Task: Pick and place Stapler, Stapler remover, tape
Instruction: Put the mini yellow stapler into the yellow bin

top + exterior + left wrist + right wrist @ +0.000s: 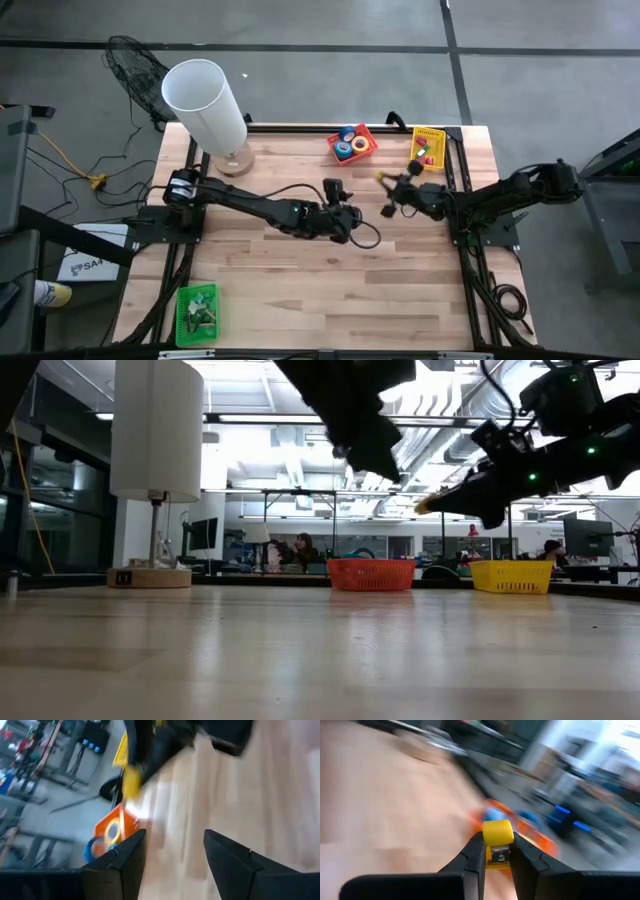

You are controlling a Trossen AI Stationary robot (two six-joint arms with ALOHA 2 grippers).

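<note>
At table's far edge, orange basket (pixel 353 143) holds tape (pixel 345 147); right tool (pixel 496 851) pinches yellow piece (pixel 497 832); left tool (pixel 172 854) spread.

A basket (pixel 352 143) of tape rolls (pixel 345 148) is set beyond the left gripper (pixel 334 188); a second basket (pixel 428 147) is placed behind the right gripper (pixel 385 179).

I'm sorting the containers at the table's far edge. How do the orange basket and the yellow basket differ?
The orange basket is wider and holds ring-shaped tape rolls in blue and yellow; the yellow basket is narrower and holds small red and green pieces. The orange basket sits nearer the white lamp, the yellow basket nearer the table's right corner. Both are shallow slatted plastic baskets on the wooden table.
</note>
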